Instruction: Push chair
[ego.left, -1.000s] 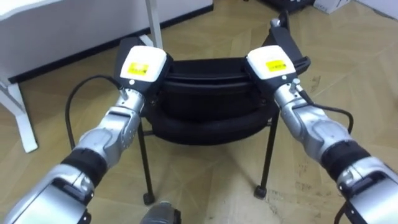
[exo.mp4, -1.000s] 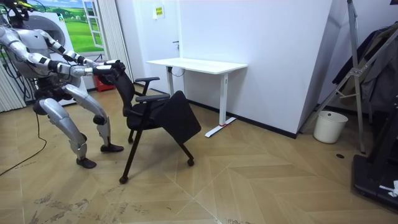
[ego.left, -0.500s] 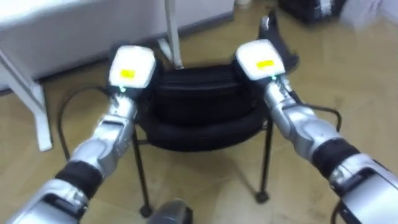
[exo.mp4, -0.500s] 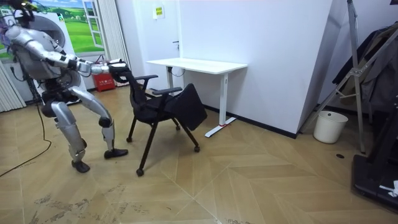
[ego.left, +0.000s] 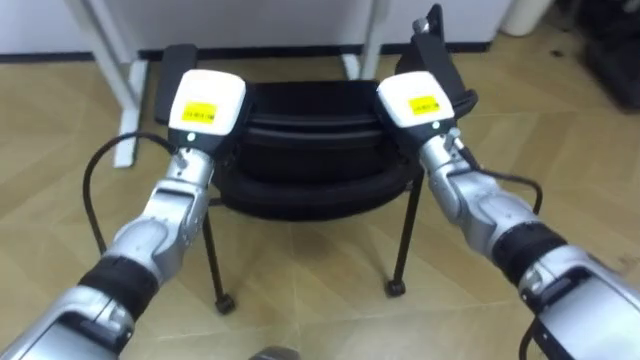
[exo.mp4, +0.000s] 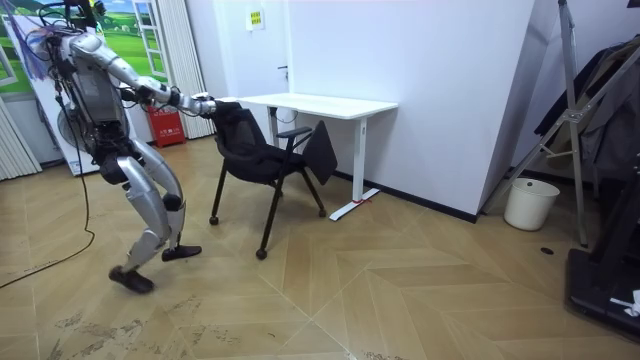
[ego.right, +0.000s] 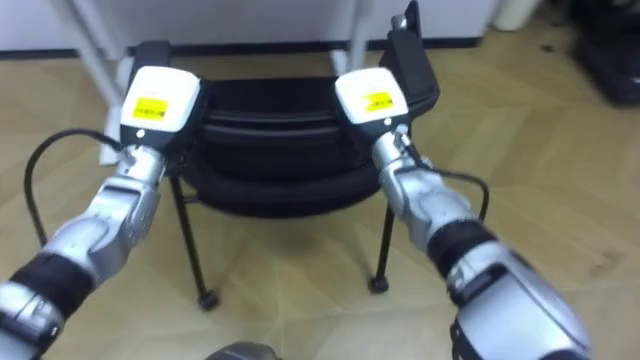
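Both left hand (ego.left: 207, 108) and right hand (ego.left: 420, 100) are pressing the chair (ego.left: 310, 150) mid-push; grip I cannot tell. Next is calling for even forward pressure.

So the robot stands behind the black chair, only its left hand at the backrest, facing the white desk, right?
Not quite: the left eye view shows both the left hand and the right hand at the backrest of the black chair. The rest holds: the robot stands behind it, facing the white desk.
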